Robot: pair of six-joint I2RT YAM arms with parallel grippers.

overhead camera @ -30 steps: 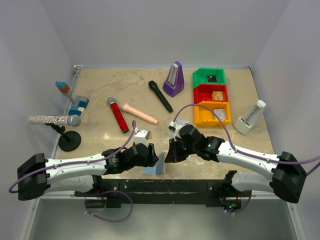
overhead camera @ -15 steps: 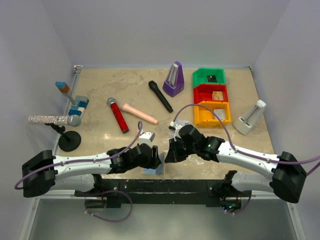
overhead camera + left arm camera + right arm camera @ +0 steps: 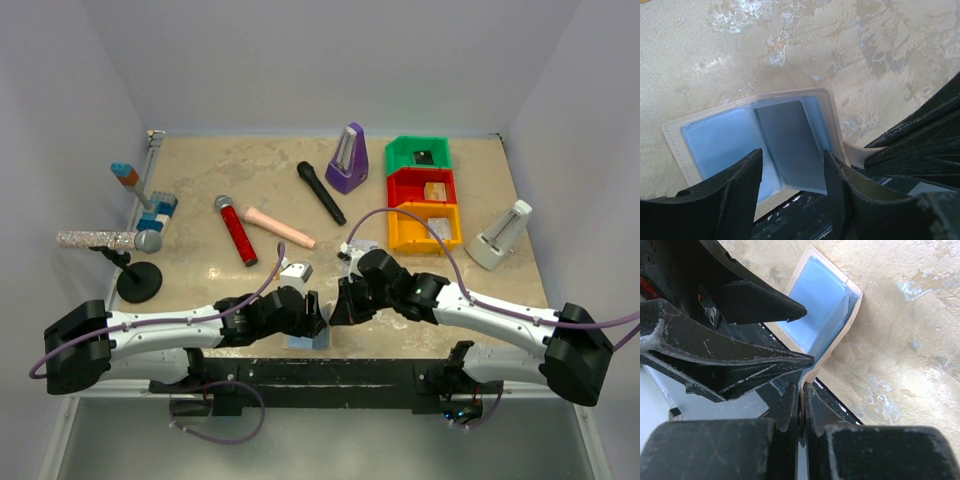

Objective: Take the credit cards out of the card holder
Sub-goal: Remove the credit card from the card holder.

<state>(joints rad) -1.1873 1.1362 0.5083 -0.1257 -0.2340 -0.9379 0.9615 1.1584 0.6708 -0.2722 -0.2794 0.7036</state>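
- Shift rightward by left gripper [image 3: 790, 161] over the last second; now spread, straddling a grey credit card [image 3: 790, 145] in the card holder [image 3: 715, 137].
- Right gripper [image 3: 801, 390]: pressed together on the holder's tan edge, propping it open at the near edge of the table [image 3: 865, 50]; unmoved.
- Points to extraction about to start; likely next, closing on that card; none out yet.

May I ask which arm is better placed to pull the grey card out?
Probably left: the left fingers are open astride the grey card in the card holder, while the right fingers are shut on its tan edge.
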